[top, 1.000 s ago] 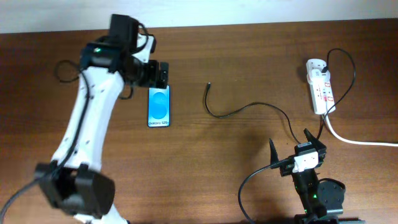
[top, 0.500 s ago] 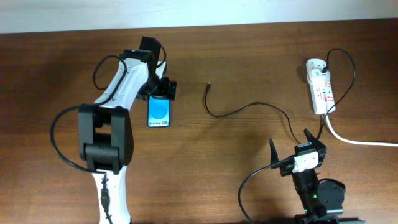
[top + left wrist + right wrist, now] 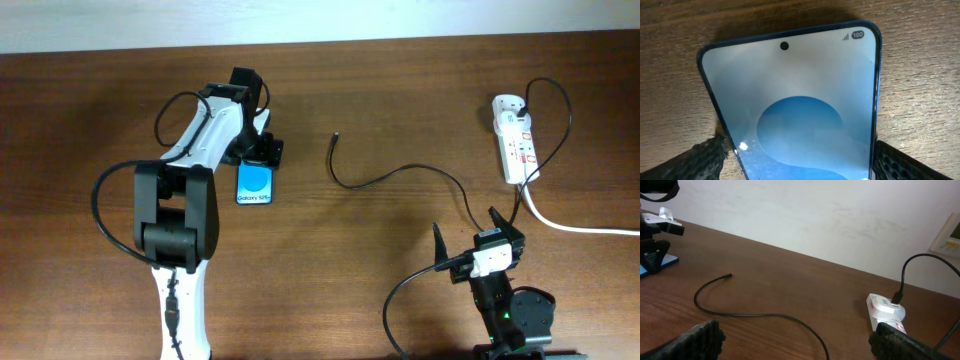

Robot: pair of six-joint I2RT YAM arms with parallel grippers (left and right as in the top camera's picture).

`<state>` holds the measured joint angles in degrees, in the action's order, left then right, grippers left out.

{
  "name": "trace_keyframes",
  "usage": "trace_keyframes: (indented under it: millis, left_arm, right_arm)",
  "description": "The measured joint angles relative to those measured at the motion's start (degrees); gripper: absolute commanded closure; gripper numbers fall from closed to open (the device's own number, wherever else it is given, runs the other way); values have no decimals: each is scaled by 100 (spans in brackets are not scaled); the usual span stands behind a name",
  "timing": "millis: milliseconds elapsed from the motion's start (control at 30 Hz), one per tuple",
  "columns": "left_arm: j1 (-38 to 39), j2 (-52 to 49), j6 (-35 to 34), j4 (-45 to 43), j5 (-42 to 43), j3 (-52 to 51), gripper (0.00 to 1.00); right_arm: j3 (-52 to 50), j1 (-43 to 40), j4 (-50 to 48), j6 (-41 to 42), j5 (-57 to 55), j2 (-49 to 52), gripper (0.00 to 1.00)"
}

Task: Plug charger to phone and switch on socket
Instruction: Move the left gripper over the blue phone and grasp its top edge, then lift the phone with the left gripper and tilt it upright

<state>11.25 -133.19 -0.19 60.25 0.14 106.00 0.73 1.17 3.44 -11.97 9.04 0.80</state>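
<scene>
From overhead, the left gripper [image 3: 262,150] is hovering at the far end of the phone [image 3: 256,184], while the charger cable [image 3: 380,178] is lying well apart from it, and the right gripper [image 3: 470,232] is resting with fingers spread. In the left wrist view, the phone is lying between the two fingers [image 3: 700,161], each at a side edge, though I cannot tell whether they are squeezing. In the right wrist view, the fingers [image 3: 700,341] are standing wide apart holding nothing, the cable and socket [image 3: 885,311] lying ahead.

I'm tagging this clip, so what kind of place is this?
Probably an indoor lab or office workbench: a wooden table set against a plain white wall, with a power strip plugged in on it.
</scene>
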Motion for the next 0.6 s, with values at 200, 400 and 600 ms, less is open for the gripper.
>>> trace_keyframes:
  millis: [200,400,600]
  left_arm:
    - [92,-4,-52,9,-63,0,29]
    - [92,-4,-52,11,-63,0,28]
    - [114,-157,-125,684,-39,603,28]
  right_arm:
    - [-2,0,2,-2,0,0,2]
    - [0,0,2,-2,-2,0,2]
    - [0,0,2,-2,0,0,2]
